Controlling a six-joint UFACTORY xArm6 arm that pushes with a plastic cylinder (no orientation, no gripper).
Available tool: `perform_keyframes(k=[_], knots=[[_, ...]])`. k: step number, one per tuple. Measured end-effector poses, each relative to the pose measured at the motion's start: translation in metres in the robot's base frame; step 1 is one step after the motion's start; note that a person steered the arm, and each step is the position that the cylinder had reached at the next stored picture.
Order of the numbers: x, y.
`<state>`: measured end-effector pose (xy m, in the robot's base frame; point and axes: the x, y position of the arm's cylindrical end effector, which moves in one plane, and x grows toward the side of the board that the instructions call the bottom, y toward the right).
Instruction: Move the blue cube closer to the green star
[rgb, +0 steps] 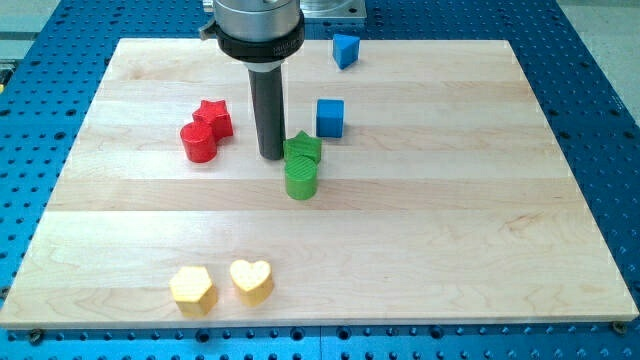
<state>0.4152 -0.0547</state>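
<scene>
The blue cube sits on the wooden board, right of centre toward the view's top. The green star lies just below and left of it, a small gap apart. A green cylinder touches the star's lower side. My tip is the end of the dark rod, resting on the board just left of the green star and left of the blue cube.
A red star and a red cylinder sit together left of my tip. A blue triangular block lies near the top edge. A yellow hexagon and a yellow heart sit near the bottom edge.
</scene>
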Motion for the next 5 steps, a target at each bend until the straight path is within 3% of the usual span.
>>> perform_keyframes(k=[4, 5], knots=[[-0.057, 0.002], [-0.071, 0.025]])
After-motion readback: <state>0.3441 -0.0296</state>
